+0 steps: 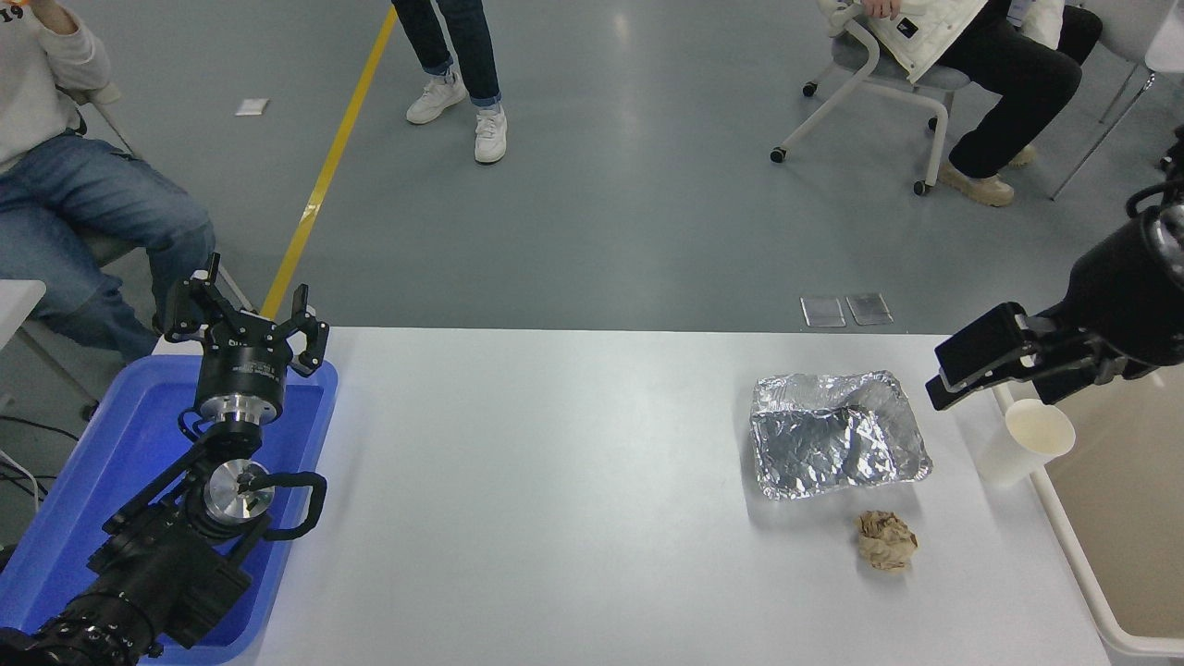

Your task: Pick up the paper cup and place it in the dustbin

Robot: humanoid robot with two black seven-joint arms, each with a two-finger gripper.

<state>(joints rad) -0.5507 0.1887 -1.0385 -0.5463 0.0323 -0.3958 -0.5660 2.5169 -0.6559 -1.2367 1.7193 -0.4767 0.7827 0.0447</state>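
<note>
overhead, right fingers point(994, 370) spread, empty, above paper cup point(1027, 441) on white table point(573, 462); left fingers point(248, 319) open; grey floor point(601, 185) beyond

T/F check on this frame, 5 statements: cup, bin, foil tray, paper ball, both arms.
1. The paper cup stands upright on the table, next to the dustbin rim. True.
2. The right gripper is shut on the cup. False: it hovers open above the cup, holding nothing.
3. The foil tray holds the brown paper ball. False: the ball lies on the table, nearer the camera than the tray.
4. The left gripper is open above the blue tray. True.
5. The cup is already in the dustbin. False: it is still on the table.
</note>
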